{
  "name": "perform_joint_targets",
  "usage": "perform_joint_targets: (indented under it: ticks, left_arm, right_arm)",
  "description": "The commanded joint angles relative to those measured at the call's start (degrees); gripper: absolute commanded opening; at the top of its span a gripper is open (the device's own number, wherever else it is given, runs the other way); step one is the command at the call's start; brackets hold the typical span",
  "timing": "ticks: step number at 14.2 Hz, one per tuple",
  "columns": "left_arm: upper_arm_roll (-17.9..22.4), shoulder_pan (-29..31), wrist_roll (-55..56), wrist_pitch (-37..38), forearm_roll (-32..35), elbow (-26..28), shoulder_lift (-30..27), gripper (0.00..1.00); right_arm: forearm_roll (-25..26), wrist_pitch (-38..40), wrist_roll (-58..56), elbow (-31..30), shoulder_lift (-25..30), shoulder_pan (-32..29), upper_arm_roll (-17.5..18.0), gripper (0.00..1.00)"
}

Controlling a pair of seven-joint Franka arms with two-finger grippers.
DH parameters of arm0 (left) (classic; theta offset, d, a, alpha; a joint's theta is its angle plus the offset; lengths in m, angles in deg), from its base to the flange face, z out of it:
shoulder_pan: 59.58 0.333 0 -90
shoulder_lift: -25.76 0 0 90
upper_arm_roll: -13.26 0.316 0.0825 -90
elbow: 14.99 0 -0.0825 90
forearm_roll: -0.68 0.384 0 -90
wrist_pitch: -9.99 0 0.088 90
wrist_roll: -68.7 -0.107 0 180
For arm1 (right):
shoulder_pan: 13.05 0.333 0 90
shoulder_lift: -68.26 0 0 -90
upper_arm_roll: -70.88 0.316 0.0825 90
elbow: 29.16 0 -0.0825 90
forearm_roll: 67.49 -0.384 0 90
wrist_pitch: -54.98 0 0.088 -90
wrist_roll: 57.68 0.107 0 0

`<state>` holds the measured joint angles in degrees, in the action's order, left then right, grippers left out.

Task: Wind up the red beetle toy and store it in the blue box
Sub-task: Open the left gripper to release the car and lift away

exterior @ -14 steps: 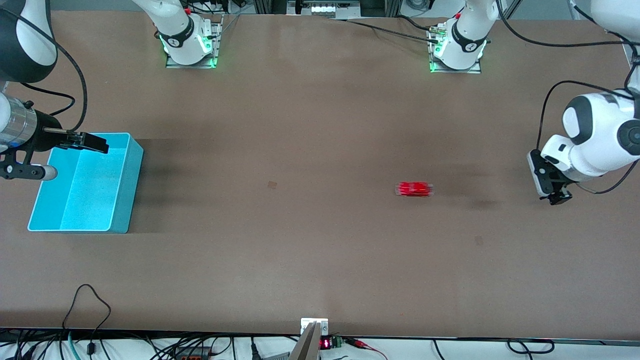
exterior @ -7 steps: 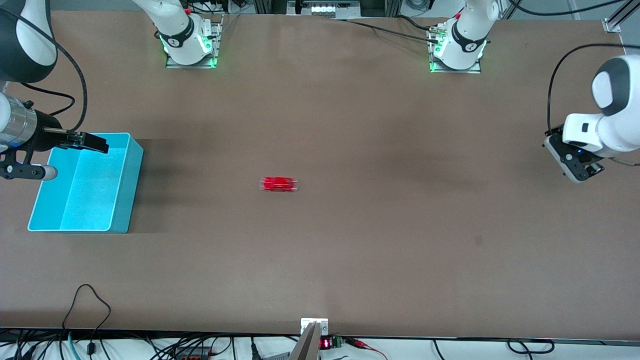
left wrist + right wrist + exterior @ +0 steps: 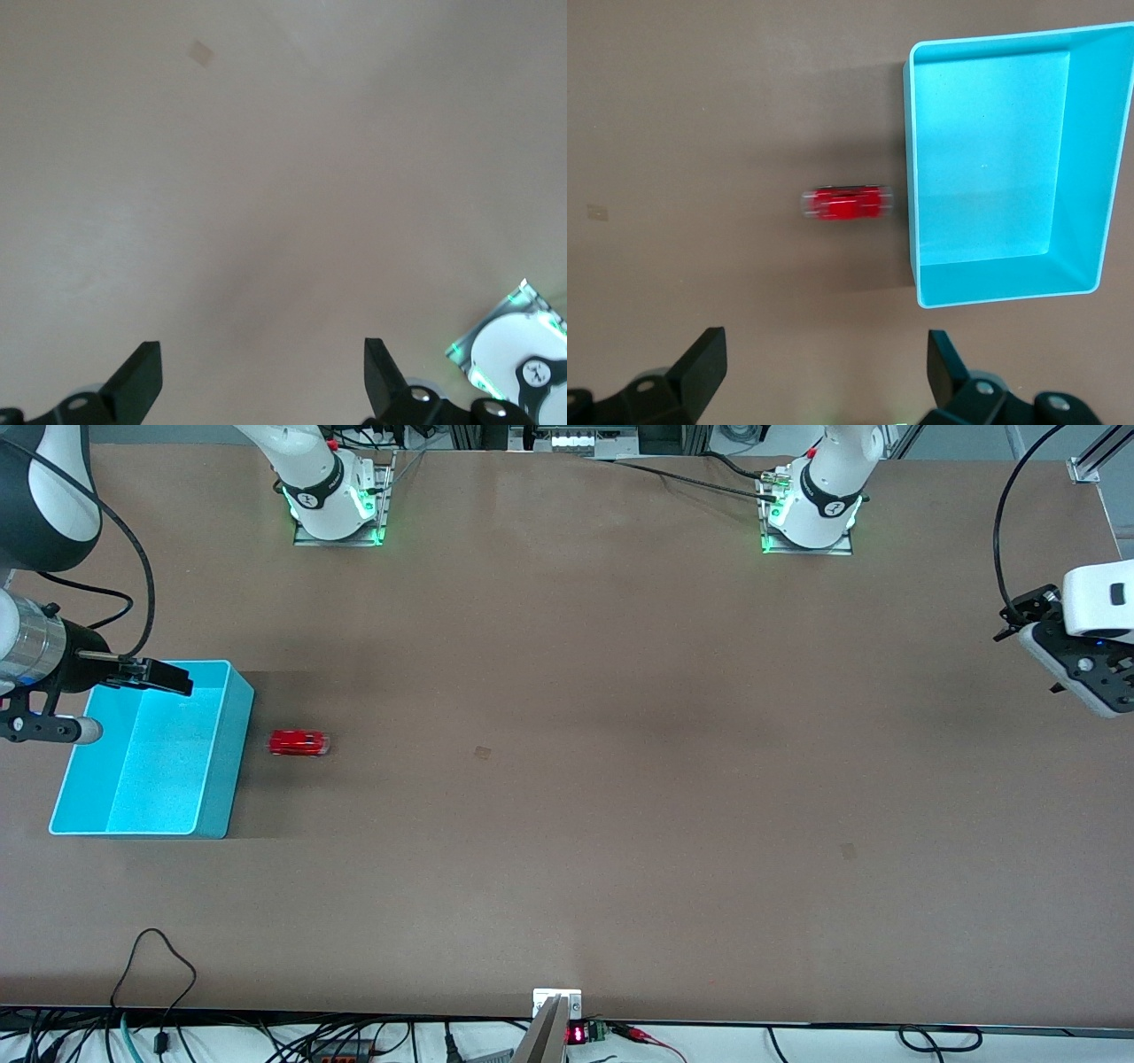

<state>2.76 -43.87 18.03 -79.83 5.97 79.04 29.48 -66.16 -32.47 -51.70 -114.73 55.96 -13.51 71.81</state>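
Observation:
The red beetle toy (image 3: 299,742) stands on the brown table, right beside the blue box (image 3: 232,762) on the side toward the left arm, with a narrow gap between them. In the right wrist view the red beetle toy (image 3: 846,203) looks smeared next to the blue box (image 3: 911,177), which has nothing in it. My right gripper (image 3: 168,680) hangs over the box's rim and stands open (image 3: 824,345), holding nothing. My left gripper (image 3: 1067,669) hovers over the left arm's end of the table, open (image 3: 259,354) and with only bare table below it.
Both arm bases (image 3: 337,505) (image 3: 811,514) stand at the table's edge farthest from the front camera. A small dark patch (image 3: 483,752) marks the middle of the table. Cables lie along the edge nearest the front camera.
The red toy has run across the table from the left arm's end to just beside the blue box. The left gripper has drawn away toward the table's edge. The right arm has not moved.

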Motion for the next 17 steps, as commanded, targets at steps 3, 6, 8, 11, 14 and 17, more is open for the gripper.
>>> perform_joint_targets:
  ticks: [3, 6, 8, 11, 14, 17]
  left_arm:
    - [-0.7, 0.0, 17.5, 1.0, -1.0, -6.0, 3.0, 1.00]
    - [-0.7, 0.1, 26.5, 1.0, -1.1, -6.0, 3.0, 1.00]
    - [-0.5, 0.1, 28.6, 0.4, -1.2, -6.0, 3.9, 1.00]
    - [6.4, -7.7, 38.1, -1.1, -2.6, -2.7, 0.2, 1.00]
    - [13.5, -16.9, 47.0, -2.4, -3.8, 0.3, -3.5, 1.00]
    - [13.8, -19.7, 47.5, -8.2, -3.8, 7.4, -9.9, 1.00]
  right_arm:
    - [0.4, 0.8, -0.9, 0.3, 0.3, -0.3, 0.3, 1.00]
    - [0.1, 0.8, -1.2, 0.3, 0.3, -0.1, 0.3, 1.00]
    - [-0.4, 0.8, -3.7, 0.3, 0.3, -0.2, 0.4, 1.00]
    - [-0.4, 1.7, -7.5, 0.3, 0.6, -0.2, 0.3, 1.00]
    - [-0.4, 2.7, -7.5, 0.1, 0.7, 0.7, 0.6, 1.00]
    - [-0.4, 1.7, -13.1, -4.3, 1.7, 2.2, 0.8, 1.00]
